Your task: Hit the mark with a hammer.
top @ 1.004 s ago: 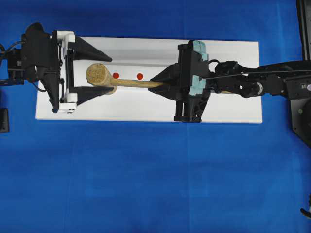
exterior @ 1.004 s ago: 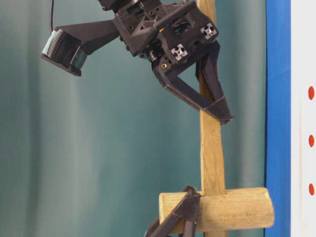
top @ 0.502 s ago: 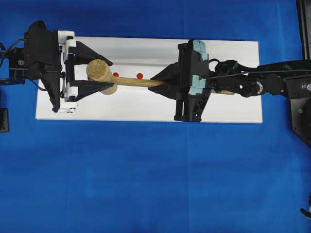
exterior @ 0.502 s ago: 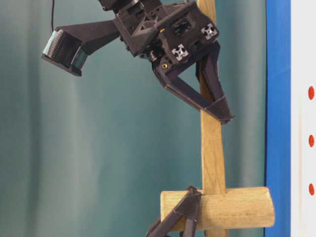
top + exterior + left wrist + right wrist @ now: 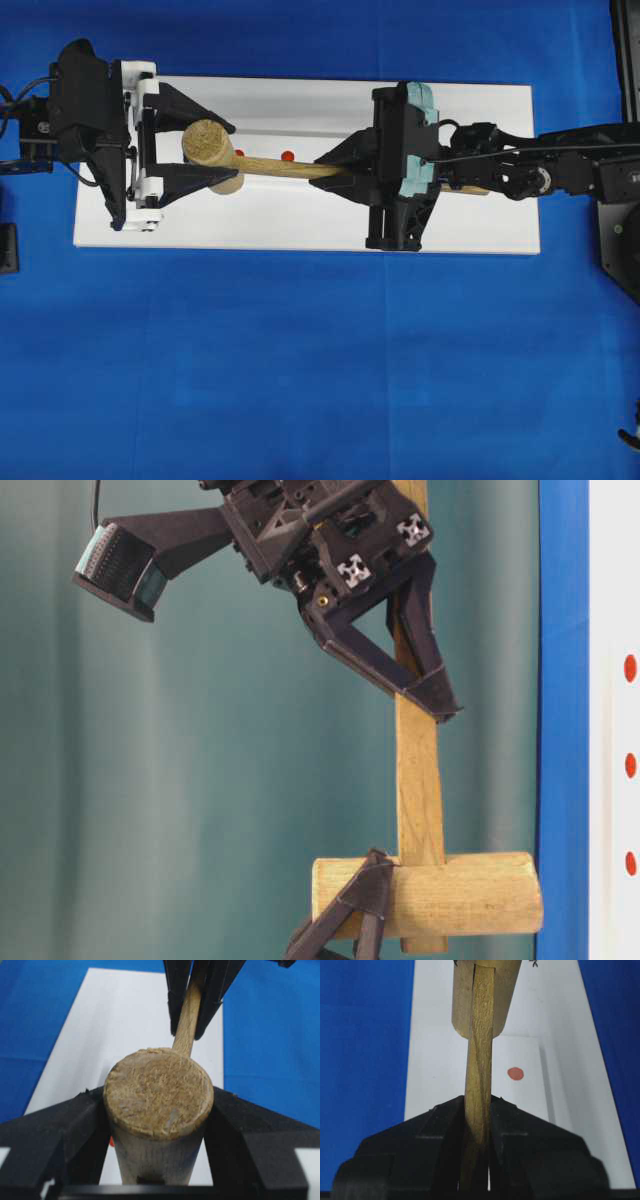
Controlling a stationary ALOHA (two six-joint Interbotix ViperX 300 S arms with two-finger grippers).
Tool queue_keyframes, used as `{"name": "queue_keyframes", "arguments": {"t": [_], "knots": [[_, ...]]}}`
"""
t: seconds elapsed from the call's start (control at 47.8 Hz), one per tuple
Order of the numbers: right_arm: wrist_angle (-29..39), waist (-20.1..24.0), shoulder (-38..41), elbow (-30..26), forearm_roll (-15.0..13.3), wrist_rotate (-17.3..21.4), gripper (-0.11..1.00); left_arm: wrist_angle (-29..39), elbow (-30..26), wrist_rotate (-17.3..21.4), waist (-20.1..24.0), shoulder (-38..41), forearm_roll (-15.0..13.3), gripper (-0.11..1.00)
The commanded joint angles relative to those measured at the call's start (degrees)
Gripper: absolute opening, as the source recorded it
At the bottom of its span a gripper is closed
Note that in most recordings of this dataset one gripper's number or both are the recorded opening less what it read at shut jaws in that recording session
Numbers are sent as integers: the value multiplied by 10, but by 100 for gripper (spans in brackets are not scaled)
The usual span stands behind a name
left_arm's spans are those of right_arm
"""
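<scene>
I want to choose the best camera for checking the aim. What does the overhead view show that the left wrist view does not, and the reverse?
Only the overhead view shows the whole white board and a red mark beside the handle. Only the left wrist view shows the worn, fibrous end face of the hammer head up close, with both fingers of the left end effector pressed against its sides. Both show the hammer held by two end effectors above the board.
</scene>
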Motion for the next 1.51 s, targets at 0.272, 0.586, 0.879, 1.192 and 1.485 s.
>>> {"name": "queue_keyframes", "arguments": {"t": [0.272, 0.586, 0.879, 1.192, 1.485], "knots": [[-9, 7, -21, -4, -10, -4, 75, 16, -8, -72, 3, -16, -2, 47], [-16, 12, -21, -11, -16, -39, 91, 54, -6, -367, 2, -45, -2, 47], [-17, 12, -13, -20, -15, -90, 91, 120, -5, -584, 2, -46, -1, 47], [-18, 12, 7, -30, -16, -124, 91, 131, -4, -638, -6, -48, -1, 47], [-17, 6, 47, -45, -16, -130, 91, 129, -15, -642, -39, -43, -1, 47]]}}
